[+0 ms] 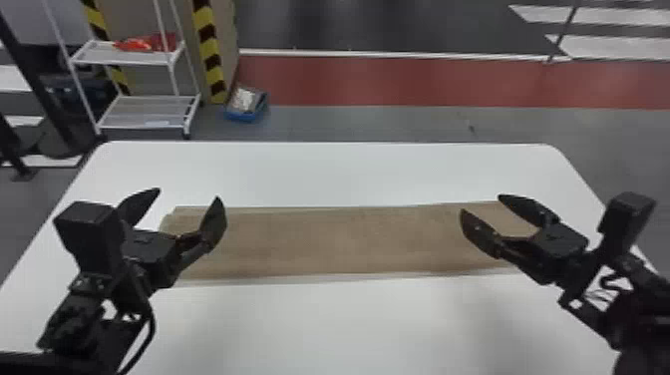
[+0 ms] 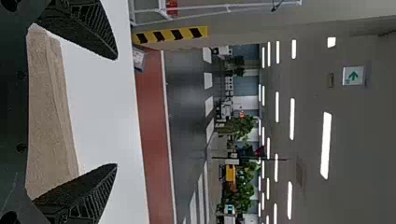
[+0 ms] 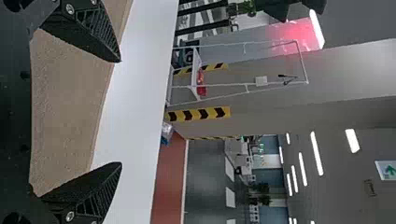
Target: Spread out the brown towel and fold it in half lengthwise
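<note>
Right now you have the brown towel (image 1: 344, 239) lying flat across the desk (image 1: 349, 167) as a long, narrow band, its length running left to right. Paler layers peek out along its near edge and at the far corner of its left end, so those edges don't quite line up. Your left gripper (image 1: 189, 194) is at that left end, jaws spread wide with nothing caught between them; in the head view one finger appears beyond the towel's end over white desk, the other over the brown cloth. Your right gripper (image 1: 481, 204) is at the other end, its jaws also well apart and gripping nothing, with cloth visible between them. You can't tell from these views whether either set of fingertips touches the towel. Past the towel's far edge, you have a strip of desk before the rounded far corners, and on the near side a broader stretch between the arms. Between the two grippers, you have a long span of cloth. Off the desk, you can see a white rack (image 1: 149, 127) toward the far left and a blue box (image 1: 244, 118) on the floor near it.
</note>
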### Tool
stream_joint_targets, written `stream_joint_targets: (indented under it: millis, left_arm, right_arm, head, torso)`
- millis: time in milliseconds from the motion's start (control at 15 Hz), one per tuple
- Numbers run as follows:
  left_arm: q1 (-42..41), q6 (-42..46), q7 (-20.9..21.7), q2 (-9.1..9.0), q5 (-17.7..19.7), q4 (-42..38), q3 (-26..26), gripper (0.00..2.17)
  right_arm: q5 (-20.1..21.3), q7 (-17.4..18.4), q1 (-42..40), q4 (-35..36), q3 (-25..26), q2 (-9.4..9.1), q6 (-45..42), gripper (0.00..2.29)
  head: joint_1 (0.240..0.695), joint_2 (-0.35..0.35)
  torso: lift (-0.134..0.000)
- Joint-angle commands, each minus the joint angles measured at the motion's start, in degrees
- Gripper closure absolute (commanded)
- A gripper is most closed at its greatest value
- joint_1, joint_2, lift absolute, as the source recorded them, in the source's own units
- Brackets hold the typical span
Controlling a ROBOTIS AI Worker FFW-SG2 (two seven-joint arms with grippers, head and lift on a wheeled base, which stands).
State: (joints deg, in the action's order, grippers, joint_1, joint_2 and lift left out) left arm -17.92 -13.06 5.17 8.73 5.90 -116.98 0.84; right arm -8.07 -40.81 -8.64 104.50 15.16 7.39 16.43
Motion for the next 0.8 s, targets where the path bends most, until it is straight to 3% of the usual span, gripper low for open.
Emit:
stream_joint_targets:
  millis: [0,200,467,733]
  left_arm:
    - [-0.89,5.37,-2.71,-0.02,-3.35,0.79,-3.74,0.07]
    - [-1.42,11.17,-4.38,-0.11,-4.15,2.64,-5.59,0.07]
    - [-2.30,14.51,-4.91,-0.11,-4.15,3.78,-5.68,0.07]
    - [-2.47,14.51,-5.87,-0.11,-4.23,3.78,-5.68,0.07]
  right_arm:
    - [-0.01,3.81,-3.57,1.94,-4.35,-1.15,-6.80,0.11]
    - [-0.01,10.13,-6.83,4.05,-7.08,-3.08,-12.25,0.11]
    - [-0.89,17.69,-10.25,6.33,-8.66,-4.14,-12.42,0.11]
    - [-1.42,19.01,-11.13,7.04,-8.83,-4.22,-12.77,0.11]
  head:
    - [0.695,-0.034]
    - [0.695,-0.019]
    - [0.695,-0.023]
    - [0.695,-0.020]
  torso:
    - [-0.125]
    - [-0.125]
    - [-0.125]
    - [-0.125]
